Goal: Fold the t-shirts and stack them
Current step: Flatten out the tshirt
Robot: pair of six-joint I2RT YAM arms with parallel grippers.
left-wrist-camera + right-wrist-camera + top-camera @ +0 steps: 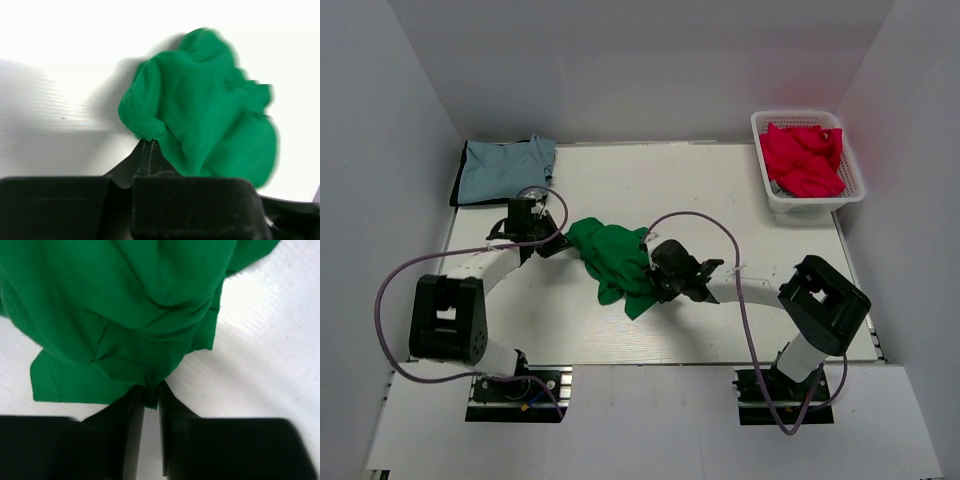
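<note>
A white bench (pixel 720 190) enclosed by plain white walls was seen from above. The green t-shirt (pixel 610 255) lay crumpled near the centre of the bench, between the two arms. The left pincer (pixel 557 243) was set at the heap's 9 o'clock edge and the right pincer (pixel 655 275) at its 4 o'clock edge. A folded blue t-shirt (pixel 505 170) was placed at the 10 o'clock corner. A white basket (pixel 815 203) holding red garments (pixel 805 160) stood at the 2 o'clock corner, well apart from the work.

In the left wrist view, the left pincer (pixel 148 147) was closed tight on a stitched, rolled hem of the green t-shirt (pixel 210 115). The rest of the cloth was bunched toward 1 o'clock, partly blurred.

In the right wrist view, the right pincer (pixel 151 397) was drawn nearly together, with a gathered point of the green t-shirt (pixel 130 315) nipped at its tips. Only a thin slit was left between the jaws lower down.

The garment was judged light, limp and prone to sagging and bunching, so no shape would be kept unless it was stretched. Hems or seams at opposite sides were judged the soundest places for a hold, since a pinch on loose mid-cloth could catch several layers.
</note>
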